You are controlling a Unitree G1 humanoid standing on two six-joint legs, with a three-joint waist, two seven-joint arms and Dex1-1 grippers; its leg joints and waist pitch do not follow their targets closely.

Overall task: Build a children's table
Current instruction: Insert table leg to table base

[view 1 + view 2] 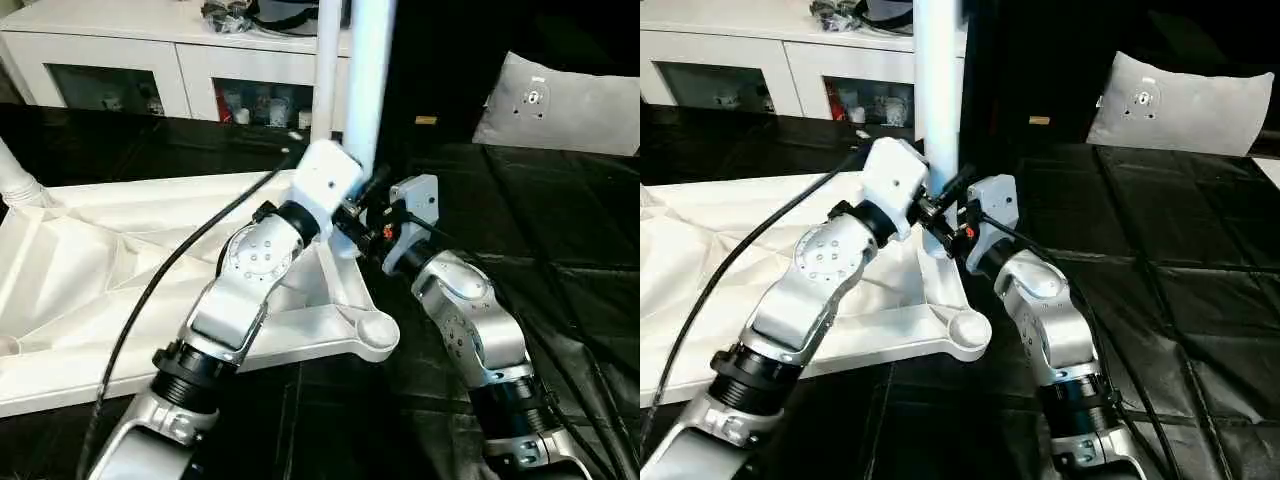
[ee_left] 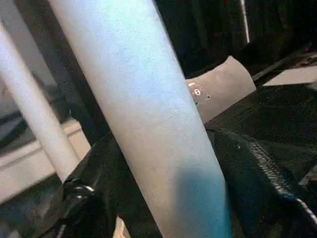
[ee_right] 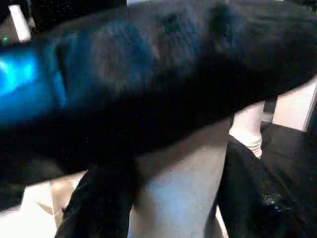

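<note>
Tabletop (image 1: 90,270) lying underside up on the black floor (image 1: 1200,300), empty socket (image 1: 372,333) at its near corner, both sets of jaws closing around an upright white leg (image 1: 937,90) at the next corner, cabinet (image 1: 130,60) standing beyond.

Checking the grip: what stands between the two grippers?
The upright white leg, with the left gripper and right gripper on either side, in the right eye view.
</note>
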